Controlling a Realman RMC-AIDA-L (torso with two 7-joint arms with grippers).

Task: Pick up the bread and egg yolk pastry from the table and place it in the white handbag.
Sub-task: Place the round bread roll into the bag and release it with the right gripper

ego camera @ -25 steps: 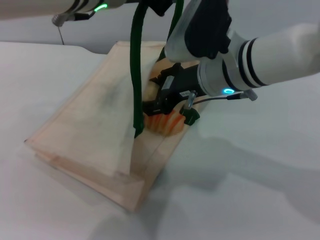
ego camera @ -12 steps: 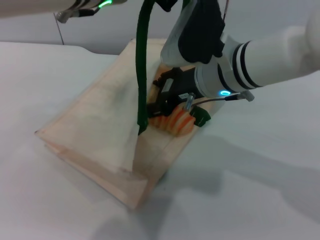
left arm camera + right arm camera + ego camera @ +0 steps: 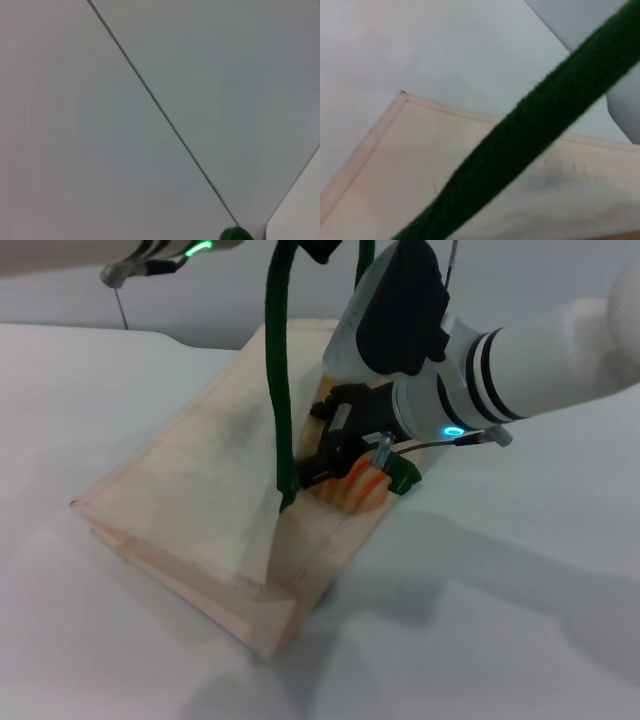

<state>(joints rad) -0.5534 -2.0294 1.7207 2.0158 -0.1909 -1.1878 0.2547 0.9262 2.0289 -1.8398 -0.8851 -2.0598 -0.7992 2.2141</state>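
The white handbag [image 3: 190,500] lies on the table with its mouth toward my right arm. One dark green handle [image 3: 281,380] is pulled up taut to the left gripper [image 3: 312,248], which is cut off by the top edge of the head view. My right gripper [image 3: 335,465] is opening to let go of the bread [image 3: 360,487], a tan loaf with orange stripes, just inside the bag's mouth. In the right wrist view the handle [image 3: 530,130] crosses above the cream fabric [image 3: 430,170]. The egg yolk pastry is out of view.
The white table [image 3: 520,620] spreads around the bag. A thin seam runs down the grey wall at the back left. A green bit of handle [image 3: 235,234] shows at the edge of the left wrist view, against a plain grey surface.
The bag and its raised handle have shifted a little to the right. My right gripper has moved the bread slightly right along with the bag.
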